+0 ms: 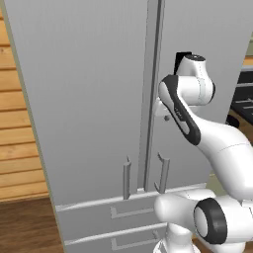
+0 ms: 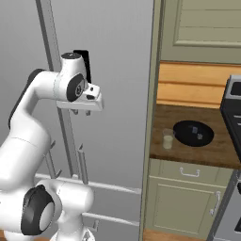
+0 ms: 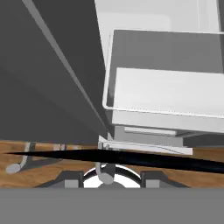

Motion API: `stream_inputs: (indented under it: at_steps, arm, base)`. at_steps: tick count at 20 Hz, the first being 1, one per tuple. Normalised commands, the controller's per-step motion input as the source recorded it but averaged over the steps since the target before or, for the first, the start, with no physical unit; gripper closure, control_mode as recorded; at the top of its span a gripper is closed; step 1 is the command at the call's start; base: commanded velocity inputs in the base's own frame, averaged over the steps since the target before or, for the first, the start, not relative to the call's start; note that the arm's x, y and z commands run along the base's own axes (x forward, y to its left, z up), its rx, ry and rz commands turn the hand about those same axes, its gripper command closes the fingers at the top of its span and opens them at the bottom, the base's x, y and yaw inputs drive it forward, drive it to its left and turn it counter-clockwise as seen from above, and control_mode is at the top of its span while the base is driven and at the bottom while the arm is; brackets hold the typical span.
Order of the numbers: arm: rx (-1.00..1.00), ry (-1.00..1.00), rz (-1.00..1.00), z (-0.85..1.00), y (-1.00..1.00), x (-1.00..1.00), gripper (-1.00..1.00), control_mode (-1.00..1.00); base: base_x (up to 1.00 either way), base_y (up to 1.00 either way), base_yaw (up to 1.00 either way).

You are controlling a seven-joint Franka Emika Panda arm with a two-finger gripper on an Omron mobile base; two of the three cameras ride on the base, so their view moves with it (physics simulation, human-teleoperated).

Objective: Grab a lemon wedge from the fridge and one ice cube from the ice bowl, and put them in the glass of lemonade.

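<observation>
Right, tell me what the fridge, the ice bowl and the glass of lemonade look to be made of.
Fridge: looks like matte grey painted or brushed metal, flat and even with no reflections. Ice bowl: black with a plain dark finish, pale ice cubes inside; ceramic or plastic, unclear. Glass of lemonade: seemingly clear glass, the pale drink showing through it.

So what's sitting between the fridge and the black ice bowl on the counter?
The glass of lemonade, beside the ice bowl, near the counter's edge by the fridge, in the right base view.
</observation>
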Motion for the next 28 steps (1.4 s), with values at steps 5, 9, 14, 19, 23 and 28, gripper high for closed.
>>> stream_inputs:
  at_steps: [5,9,14,19,23,28]
  arm:
    - [0.02,0.00,-0.01,0.00,-0.04,-0.51,-1.00,-1.00]
    - [0.00,0.00,-0.02,0.00,-0.07,-0.94,-1.00,-1.00]
    - [0.00,-0.03,-0.02,-0.13,-0.01,-0.89,-1.00,-1.00]
    - [0.00,-0.04,-0.02,-0.14,0.00,-0.60,-1.00,-1.00]
    - [0.00,0.00,0.00,0.00,0.00,0.00,-1.00,1.00]
    - [0.00,0.00,0.00,0.00,0.00,0.00,-1.00,1.00]
  base:
    - [0.00,0.00,0.00]
    - [0.00,0.00,0.00]
    - [0.00,0.00,0.00]
    - [0.00,0.00,0.00]
    - [-0.71,-0.57,0.00]
    - [-0.27,-1.00,0.03]
